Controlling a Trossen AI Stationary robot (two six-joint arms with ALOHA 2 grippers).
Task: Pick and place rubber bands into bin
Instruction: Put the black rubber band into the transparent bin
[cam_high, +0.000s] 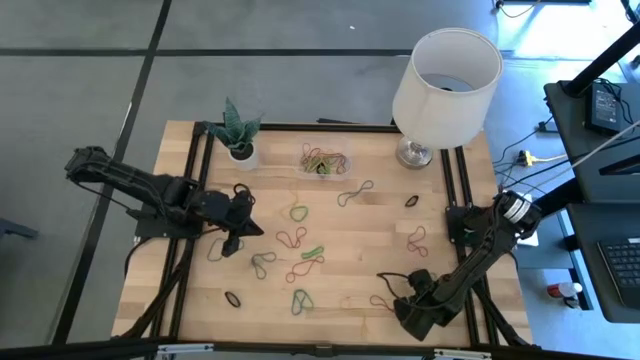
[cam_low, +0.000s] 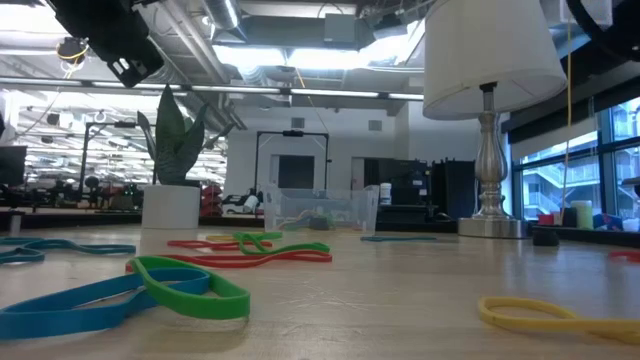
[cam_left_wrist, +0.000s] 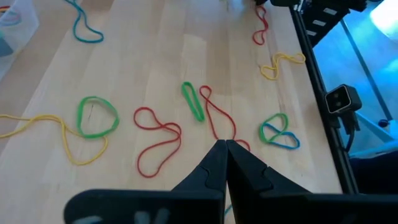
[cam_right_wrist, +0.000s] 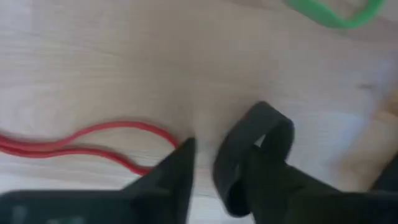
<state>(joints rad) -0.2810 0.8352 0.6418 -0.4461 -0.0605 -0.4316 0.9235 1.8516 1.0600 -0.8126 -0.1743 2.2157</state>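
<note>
A wooden tabletop (cam_high: 380, 225) seen from above, with many thin rubber bands (cam_high: 300, 240) scattered across its middle in green, red, yellow, blue and black, several twisted into figure-eights. A small clear plastic bin (cam_high: 324, 160) sits near the far edge, between a potted plant (cam_high: 238, 135) in a white pot and a table lamp (cam_high: 440, 85) with a white shade. The bin already holds a small tangle of bands.

The left pincer (cam_high: 233, 243) hovers over the left part of the tabletop, its two dark fingers pressed together at the tips and holding nothing. In its wrist view a red band (cam_left_wrist: 219, 115) lies on the wood right at the closed tips, with a green loop (cam_left_wrist: 193, 101) touching the red band's far end, a second red band (cam_left_wrist: 158, 140) and a green ring (cam_left_wrist: 97, 116) off to one side, and a yellow band (cam_left_wrist: 50, 127) linked beside that ring.

The right pincer (cam_high: 388, 290) is low at the near right part of the tabletop, its fingers spread apart. In its wrist view a black band (cam_right_wrist: 252, 155) is looped around one finger (cam_right_wrist: 273, 174), while the other finger (cam_right_wrist: 177, 165) stands just beside the end of a red band (cam_right_wrist: 81, 146) lying flat on the wood. A green band (cam_right_wrist: 329, 12) lies farther off.

From table height, a green band (cam_low: 190, 285) overlapping a blue one (cam_low: 75, 305) lies nearest, with the bin (cam_low: 322, 208) well behind them.
</note>
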